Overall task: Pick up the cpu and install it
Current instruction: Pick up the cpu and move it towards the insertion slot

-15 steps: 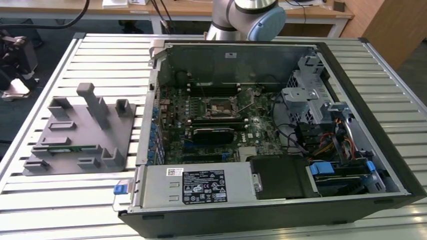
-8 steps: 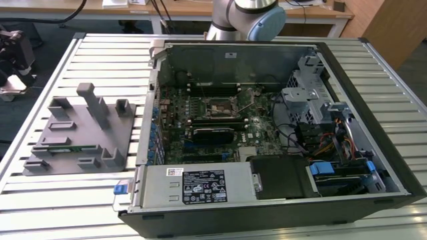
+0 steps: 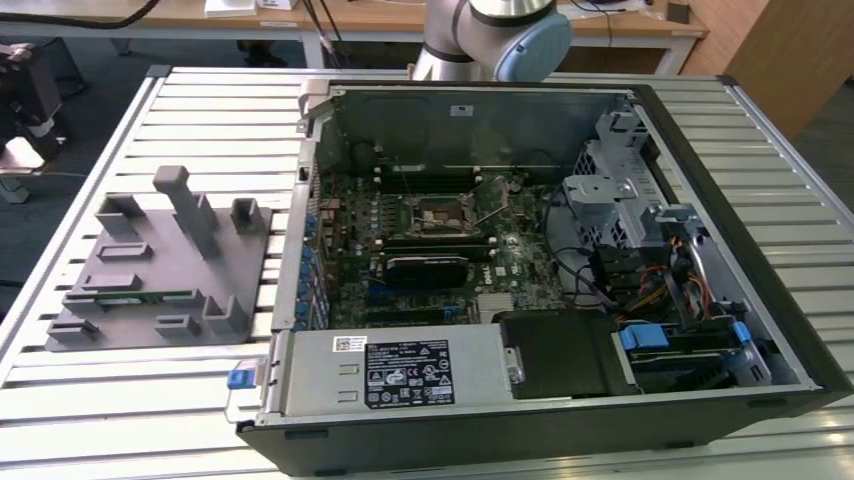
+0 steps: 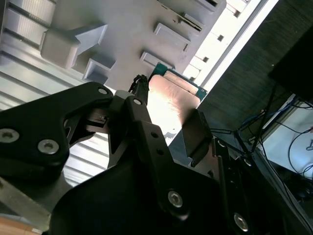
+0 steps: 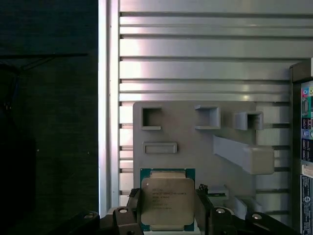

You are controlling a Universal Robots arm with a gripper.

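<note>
Pick-up seems done, the gripper (image 5: 167,205) clamped edgewise on the cpu (image 5: 167,193); seating needs squaring over the socket (image 3: 447,212), near the top centre of the motherboard.

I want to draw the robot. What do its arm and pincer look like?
The arm is a silvery tube with a round pale-blue cap. The pincer is black, made of chunky angular links with shiny screw heads.

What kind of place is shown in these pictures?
Probably a robotics lab or test bench for computer assembly: an open computer case lies on a slatted metal table, a grey parts fixture sits beside it, and the jaws hold the cpu.
</note>
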